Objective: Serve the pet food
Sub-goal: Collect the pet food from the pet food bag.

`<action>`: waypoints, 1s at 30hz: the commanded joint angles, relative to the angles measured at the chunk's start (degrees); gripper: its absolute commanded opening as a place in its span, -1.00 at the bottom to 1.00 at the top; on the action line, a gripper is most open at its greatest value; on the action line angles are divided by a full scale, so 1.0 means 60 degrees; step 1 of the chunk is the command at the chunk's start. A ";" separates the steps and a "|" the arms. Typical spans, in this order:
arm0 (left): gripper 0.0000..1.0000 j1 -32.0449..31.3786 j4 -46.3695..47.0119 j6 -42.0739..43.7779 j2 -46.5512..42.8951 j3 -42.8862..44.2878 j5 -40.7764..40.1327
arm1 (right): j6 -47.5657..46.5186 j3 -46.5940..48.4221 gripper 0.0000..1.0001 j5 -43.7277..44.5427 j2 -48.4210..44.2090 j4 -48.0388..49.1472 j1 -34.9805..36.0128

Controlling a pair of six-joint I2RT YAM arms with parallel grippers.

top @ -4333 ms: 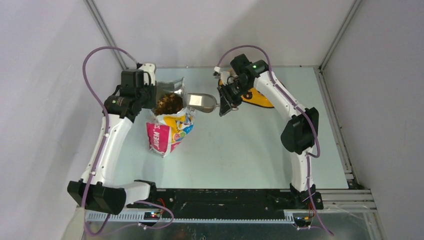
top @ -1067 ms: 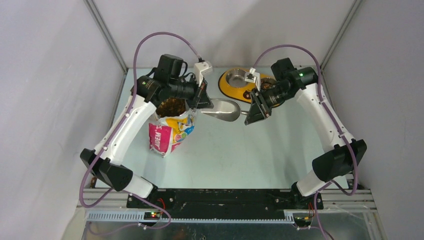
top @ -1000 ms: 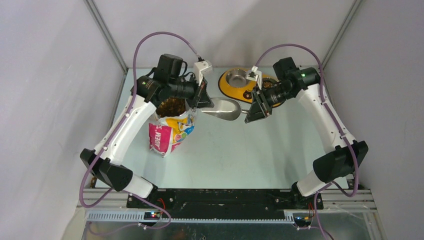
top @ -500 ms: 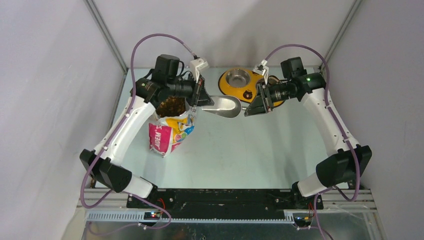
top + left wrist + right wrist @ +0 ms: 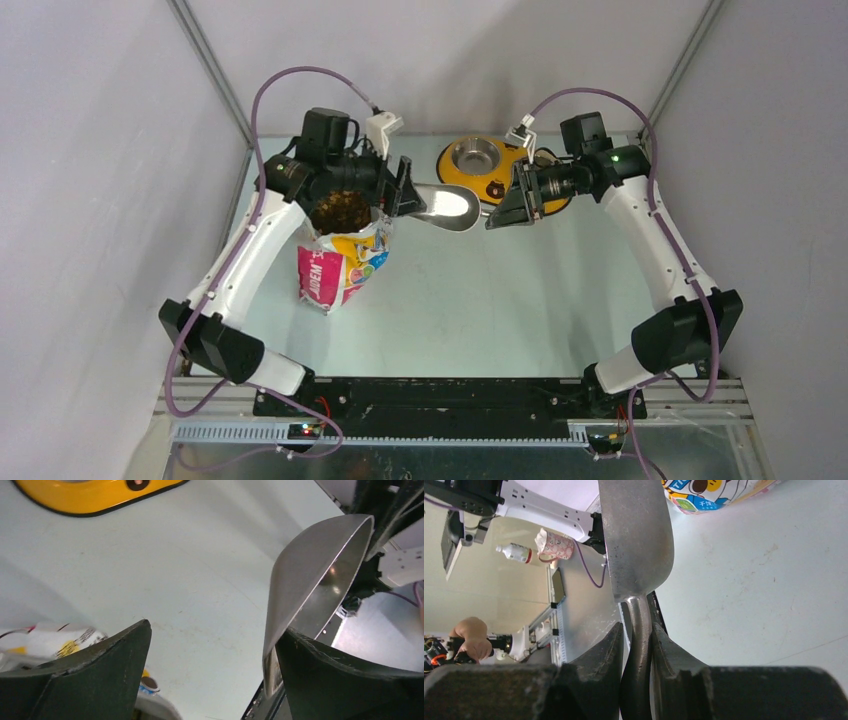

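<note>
The pet food shows as brown kibble in the open top of the white, orange and pink bag standing at the left. Just right of the bag's rim, my left gripper is open and holds nothing. In the left wrist view the grey metal scoop stands on edge beside the left gripper's right finger. My right gripper is shut on the scoop's handle. The scoop's bowl points left toward the bag, and no kibble shows in it.
The yellow oval feeder lies at the back centre, its left metal bowl in plain sight and its right half behind my right wrist. Bare pale table spreads in front of the bag and scoop.
My left gripper has opened and its wrist has swung right. The right gripper has carried the scoop up and a little right, close to the left fingers.
</note>
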 commanded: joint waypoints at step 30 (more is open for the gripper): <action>0.61 0.1451 -0.1971 0.3244 0.0664 0.1530 -0.7135 | 0.2173 0.3293 -1.00 0.3171 0.0902 -0.0649 0.1798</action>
